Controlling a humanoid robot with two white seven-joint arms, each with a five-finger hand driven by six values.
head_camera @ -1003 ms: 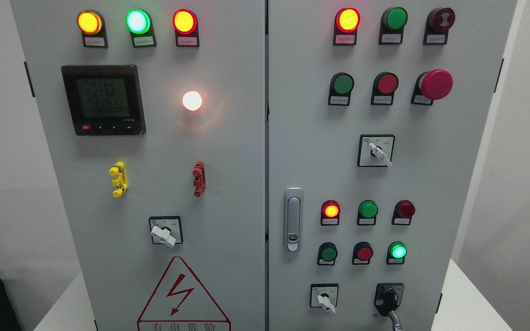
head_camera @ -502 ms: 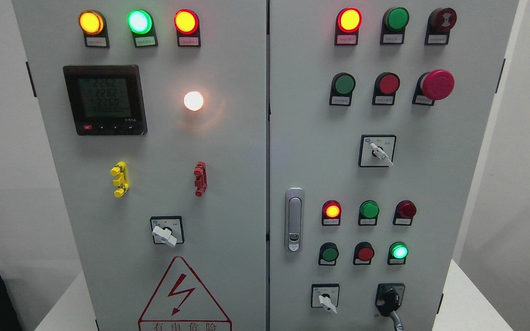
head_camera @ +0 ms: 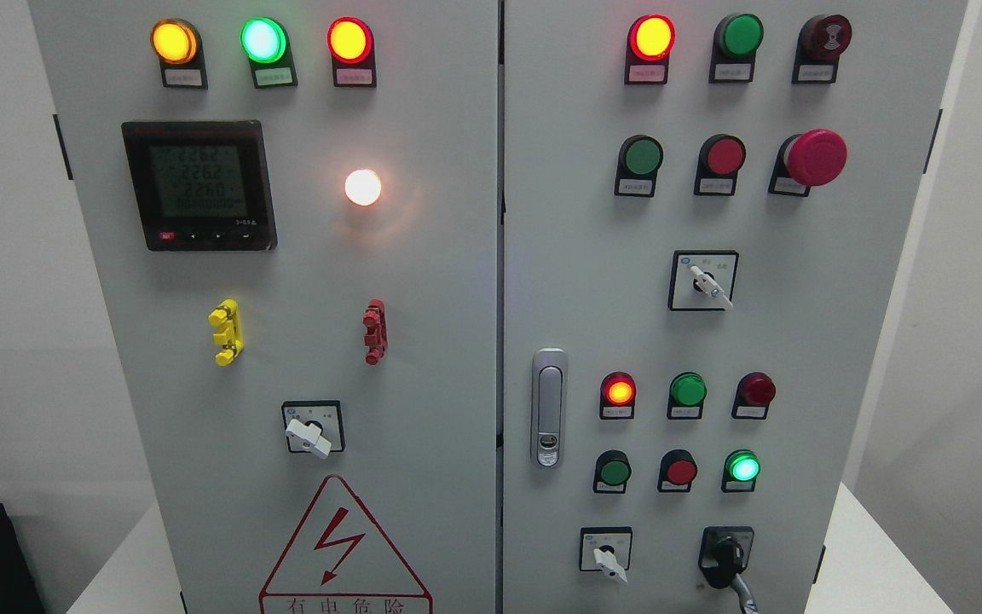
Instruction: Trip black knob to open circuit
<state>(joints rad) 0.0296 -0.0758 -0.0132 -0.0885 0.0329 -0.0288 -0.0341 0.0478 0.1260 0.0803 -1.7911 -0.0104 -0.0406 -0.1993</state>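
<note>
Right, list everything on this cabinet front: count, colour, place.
Indicator lamps, left door: three lit, amber, green, red; top row.
White lamp: one, lit; right of the meter.
Meter: one, black; upper left.
Clips: one yellow, one red; mid left door.
White-handled selector switches: three; lower left door, mid right door, bottom right door.
Warning triangle: one, red; bottom left door.
Right door round lamps and buttons: eleven, red and green; four rows.
Mushroom button: one, red; upper right.
Door latch: one, silver.
Black knob: one; bottom right.
Robot hand: none in view.
</note>
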